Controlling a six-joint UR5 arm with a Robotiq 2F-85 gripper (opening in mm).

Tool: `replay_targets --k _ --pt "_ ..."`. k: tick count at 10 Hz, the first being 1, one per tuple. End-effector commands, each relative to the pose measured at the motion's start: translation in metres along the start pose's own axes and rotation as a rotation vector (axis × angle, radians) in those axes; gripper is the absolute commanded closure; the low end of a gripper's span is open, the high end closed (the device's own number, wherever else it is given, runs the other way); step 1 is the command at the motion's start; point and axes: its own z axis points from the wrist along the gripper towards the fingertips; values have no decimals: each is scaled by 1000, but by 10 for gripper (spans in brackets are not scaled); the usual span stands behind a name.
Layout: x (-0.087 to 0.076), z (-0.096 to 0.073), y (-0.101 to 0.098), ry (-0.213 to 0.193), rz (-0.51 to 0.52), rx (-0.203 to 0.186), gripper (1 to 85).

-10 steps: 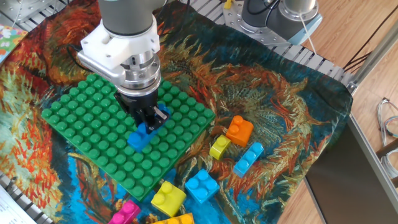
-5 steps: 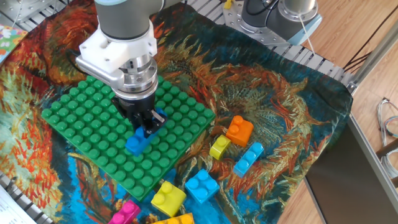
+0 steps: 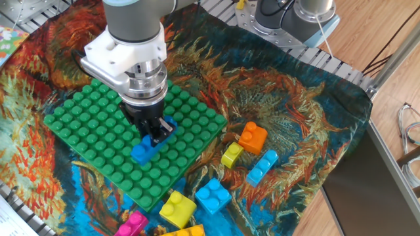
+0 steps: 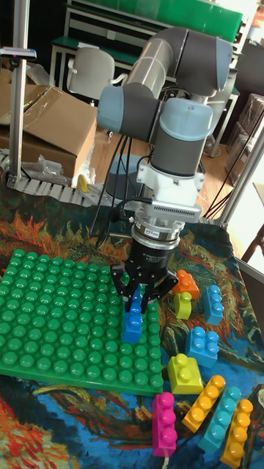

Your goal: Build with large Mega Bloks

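Observation:
A long blue Mega Blok (image 3: 144,151) (image 4: 133,327) lies low on the front right part of the green studded baseplate (image 3: 85,124) (image 4: 51,322). My gripper (image 3: 155,133) (image 4: 138,299) points straight down and is shut on the blok's far end. I cannot tell whether the blok is seated on the studs. To the right of the plate, loose bloks lie on the cloth: an orange one (image 3: 253,137) (image 4: 185,283), a small yellow one (image 3: 231,155) (image 4: 182,305) and a long light blue one (image 3: 262,167) (image 4: 213,303).
Near the plate's front corner lie a light blue blok (image 3: 212,195) (image 4: 203,344), a yellow blok (image 3: 177,208) (image 4: 185,373) and a pink blok (image 3: 131,225) (image 4: 163,423), plus long orange (image 4: 205,401) and teal (image 4: 222,418) ones. A patterned cloth covers the table. A second arm's base (image 3: 302,16) stands at the back.
My gripper has barely moved with the blue blok, keeping it at the same place on the baseplate. The loose bloks have not moved.

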Motion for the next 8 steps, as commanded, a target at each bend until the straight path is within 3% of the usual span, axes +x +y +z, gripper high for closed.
replay_targets --k 1,4,8 --pt "1 -1 3 3 9 -14 843" --pt "4 11 -14 -3 -29 -11 843" --pt "4 14 -18 -1 -46 -8 843"
